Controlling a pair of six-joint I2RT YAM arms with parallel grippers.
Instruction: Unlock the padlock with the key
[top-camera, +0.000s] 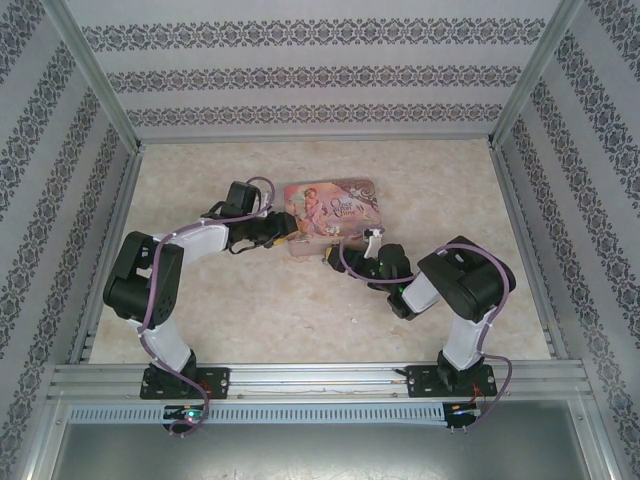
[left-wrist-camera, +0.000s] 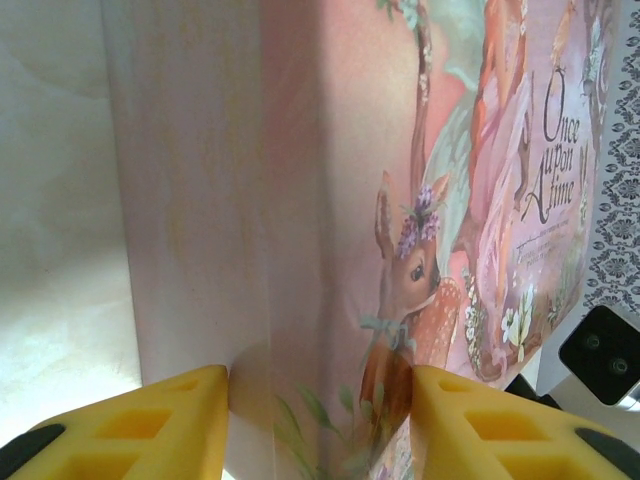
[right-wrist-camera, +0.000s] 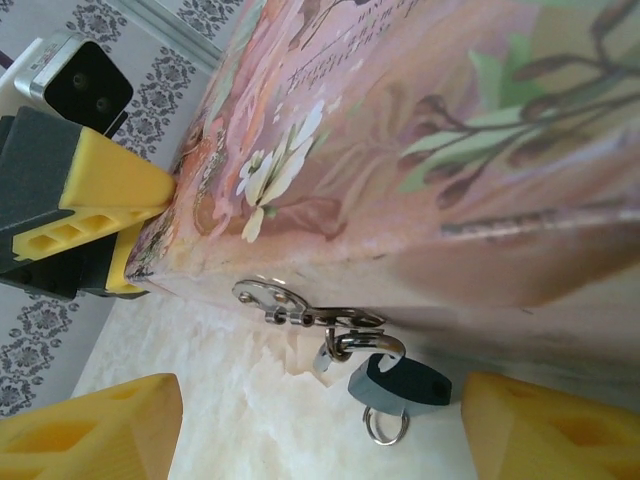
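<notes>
The tiny padlock (right-wrist-camera: 400, 385), dark bluish with a silver shackle, hangs from the hasp (right-wrist-camera: 300, 305) on the front wall of the pink illustrated tin (top-camera: 330, 210). A small wire ring (right-wrist-camera: 385, 428) dangles under the padlock; I cannot make out the key itself. My right gripper (right-wrist-camera: 322, 410) is open, its yellow fingers (right-wrist-camera: 90, 430) wide on either side of the padlock and clear of it. My left gripper (left-wrist-camera: 320, 400) is partly open around the tin's left corner, one finger on the side wall and one on the lid (left-wrist-camera: 480, 200).
The tin lies on a pale marbled table (top-camera: 250, 310) inside patterned walls with metal rails. My left gripper's yellow finger (right-wrist-camera: 100, 190) shows at the tin's corner in the right wrist view. Both arms (top-camera: 160, 280) reach in from the near edge.
</notes>
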